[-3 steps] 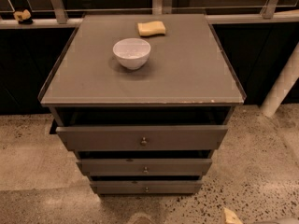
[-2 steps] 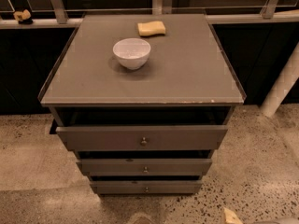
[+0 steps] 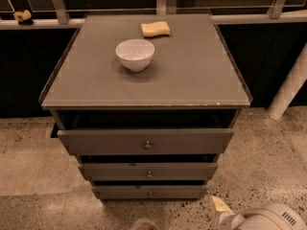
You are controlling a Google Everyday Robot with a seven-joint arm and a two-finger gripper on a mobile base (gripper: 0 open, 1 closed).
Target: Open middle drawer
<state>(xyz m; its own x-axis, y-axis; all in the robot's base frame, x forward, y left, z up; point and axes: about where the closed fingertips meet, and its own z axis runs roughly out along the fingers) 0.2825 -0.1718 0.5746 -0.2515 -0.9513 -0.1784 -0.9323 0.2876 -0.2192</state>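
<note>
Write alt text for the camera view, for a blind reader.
A grey three-drawer cabinet, with the gripper at the lower right edge, not touching the middle drawer. A white bowl and yellow sponge sit on top.

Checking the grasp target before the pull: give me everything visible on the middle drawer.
The middle drawer shows a shallow, flat grey-brown front, matte, second of three. One small round metal knob sits at its centre. It lies level between the top drawer and the lowest drawer, dark gaps above and below. Nothing touches it; how far out it stands is unclear. The tool is at the bottom right of view, apart from it.
</note>
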